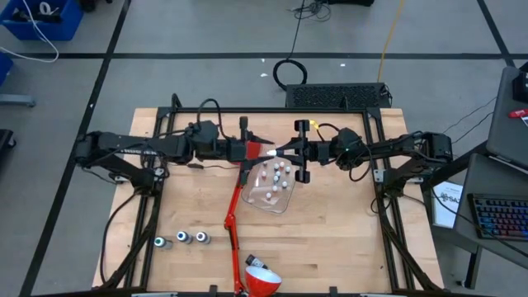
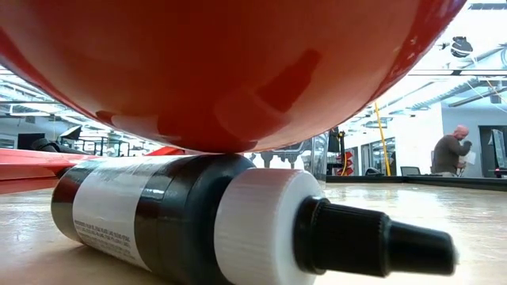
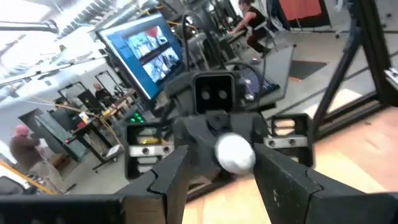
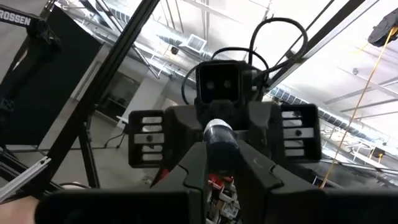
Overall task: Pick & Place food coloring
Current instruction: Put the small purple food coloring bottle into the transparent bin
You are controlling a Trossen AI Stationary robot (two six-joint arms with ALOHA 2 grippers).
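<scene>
Overhead, both arms are seen reaching inward until their grippers meet above the middle of the table (image 1: 330, 247), just over the far rim of the clear plastic tub (image 1: 285, 200). One small bottle (image 1: 271, 153) is carried between them. The right gripper (image 1: 283, 153) is pinched tight on it – in the right wrist view its dark body and pale end are seen wedged at the fingertips. The left gripper (image 1: 266, 153) is held with its fingers (image 3: 283, 180) apart on either side of the bottle's white end; whether they press on it cannot be told.

Inside the tub roughly eight tiny white-topped bottles (image 1: 276, 175) can be counted, some tinted red, though they are too small for a sure tally.

Four larger dark bottles are laid out on the wood. Three (image 1: 182, 238) are set in a short row on the left arm's side, well apart from the tub. The fourth (image 1: 256, 261) is lying on its side just beside the shade of the red desk lamp (image 1: 261, 284) – in the low view it is shown under the shade, with a white label, a white collar and a dark nozzle.

One lamp is present, its red arm stretched past the tub's left edge.

A few people are seen in the room behind.
</scene>
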